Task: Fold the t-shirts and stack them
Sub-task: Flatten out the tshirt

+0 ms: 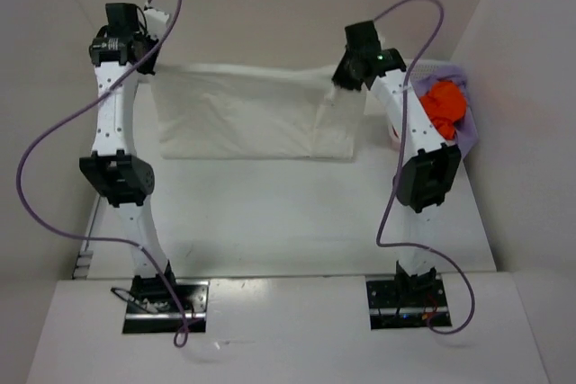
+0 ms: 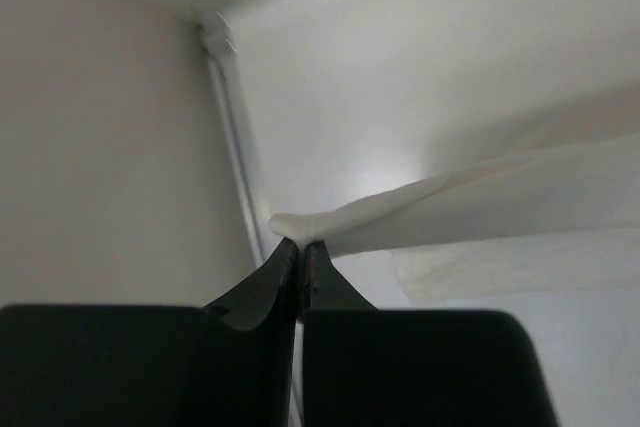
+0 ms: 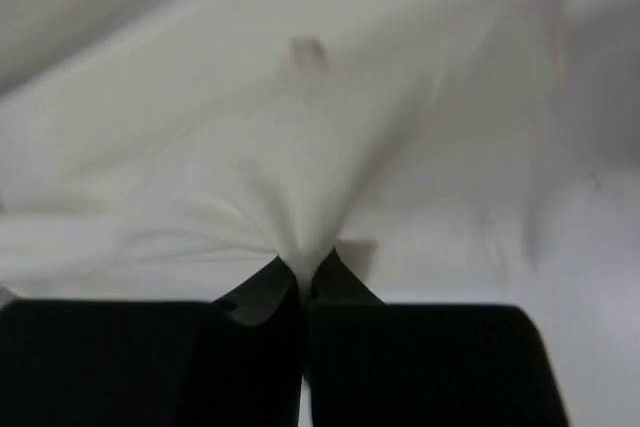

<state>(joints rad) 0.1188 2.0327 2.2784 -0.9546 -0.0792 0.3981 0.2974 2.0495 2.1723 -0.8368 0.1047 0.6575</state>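
The cream-white t-shirt (image 1: 243, 114) hangs stretched between both arms at the far side of the table, its lower part lying on the surface. My left gripper (image 1: 147, 67) is shut on the shirt's left upper corner; in the left wrist view a rolled edge of the cream-white t-shirt (image 2: 400, 212) sticks out of the closed left gripper (image 2: 300, 244). My right gripper (image 1: 340, 85) is shut on the shirt's right upper corner, and the cream-white t-shirt (image 3: 300, 167) fans out from the pinched right gripper (image 3: 303, 269). The orange t-shirt (image 1: 445, 103) and the lavender t-shirt (image 1: 468, 128) lie bunched at the far right.
A white basket (image 1: 396, 132) holds the orange and lavender shirts behind the right arm. White walls (image 1: 531, 87) enclose the table on the left, back and right. Purple cables (image 1: 54, 141) loop beside each arm.
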